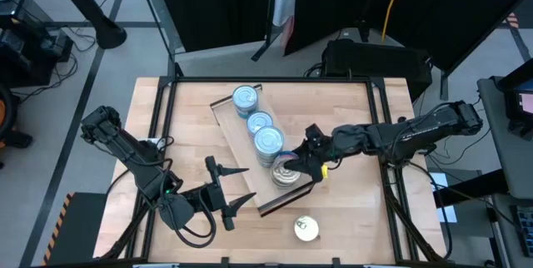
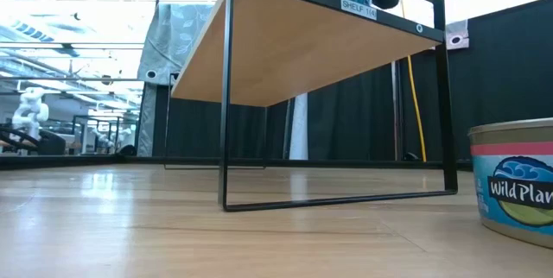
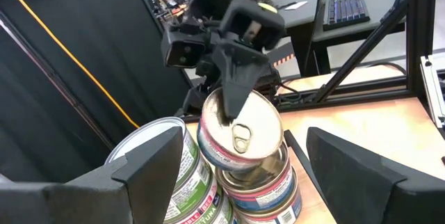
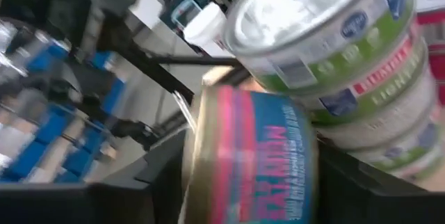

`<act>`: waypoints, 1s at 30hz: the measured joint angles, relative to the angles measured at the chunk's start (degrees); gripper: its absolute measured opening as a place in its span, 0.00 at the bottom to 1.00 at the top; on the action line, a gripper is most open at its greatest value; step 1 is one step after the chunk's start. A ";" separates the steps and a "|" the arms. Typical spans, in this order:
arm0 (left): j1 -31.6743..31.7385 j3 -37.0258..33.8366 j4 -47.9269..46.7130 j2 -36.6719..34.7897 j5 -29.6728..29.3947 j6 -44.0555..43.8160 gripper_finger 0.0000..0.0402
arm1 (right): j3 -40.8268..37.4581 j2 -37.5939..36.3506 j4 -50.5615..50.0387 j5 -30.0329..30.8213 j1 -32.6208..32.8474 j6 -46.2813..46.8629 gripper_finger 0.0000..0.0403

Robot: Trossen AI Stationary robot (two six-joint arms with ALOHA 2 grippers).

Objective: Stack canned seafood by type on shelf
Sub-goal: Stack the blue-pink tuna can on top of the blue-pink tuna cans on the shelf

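The shelf (image 1: 237, 139) lies slantwise across the table and carries stacks of light-blue-topped tins (image 1: 259, 122). At its near end a silver pull-tab tin (image 3: 245, 132) sits tilted on a stack of pink-and-blue-labelled tins (image 3: 264, 182), with my right gripper (image 1: 293, 166) opening around it. A green-labelled stack (image 3: 174, 175) stands right beside it. My left gripper (image 1: 226, 186) hangs open near the table's front left, pointing at these stacks and touching nothing. My right gripper is letting go of the silver-topped tin's flat faces: one finger (image 3: 233, 92) lies on the lid at its far rim, and the tin hides the other. The fingers come from the table's right, slanting slightly down. The tin is tilted, its near rim (image 3: 268, 156) on the stack below.
One loose tin (image 1: 306, 228) lies on the table near the front edge and looms at the right of the low view (image 2: 514, 183). In the low view the shelf's thin black legs (image 2: 226, 97) show. Black frame rails (image 1: 166, 110) border the table.
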 joint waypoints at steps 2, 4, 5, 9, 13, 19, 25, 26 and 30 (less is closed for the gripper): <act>0.00 0.00 0.00 0.00 0.00 -0.02 0.76 | 0.02 0.00 -1.89 0.02 0.00 -1.59 0.61; 0.00 0.00 0.00 0.00 0.00 0.00 0.76 | 0.00 0.00 -3.16 0.01 0.00 -2.89 0.66; 0.00 0.00 0.00 0.00 0.00 -0.01 0.76 | 0.02 0.00 -3.51 -0.06 0.00 -3.67 0.69; 0.00 0.00 0.00 0.00 0.00 -0.02 0.76 | 0.01 -0.48 -3.57 -0.55 0.35 -6.17 0.79; 0.00 0.00 -0.02 0.00 0.02 -0.02 0.76 | 0.02 -1.52 -3.24 -0.71 0.77 -8.23 0.86; 0.00 0.00 -0.02 0.00 0.02 -0.02 0.76 | 0.02 -2.16 -4.20 0.29 1.18 -11.22 0.89; 0.00 0.00 0.00 0.00 0.02 -0.02 0.76 | 0.02 -2.16 -4.73 1.60 1.18 -17.70 0.89; 0.00 0.00 0.00 0.00 0.02 -0.02 0.76 | 0.02 -2.16 -5.01 2.43 1.18 -19.28 0.89; 0.00 0.00 0.10 0.00 0.02 -0.04 0.76 | 0.04 -2.16 -6.20 4.51 1.32 -25.28 0.89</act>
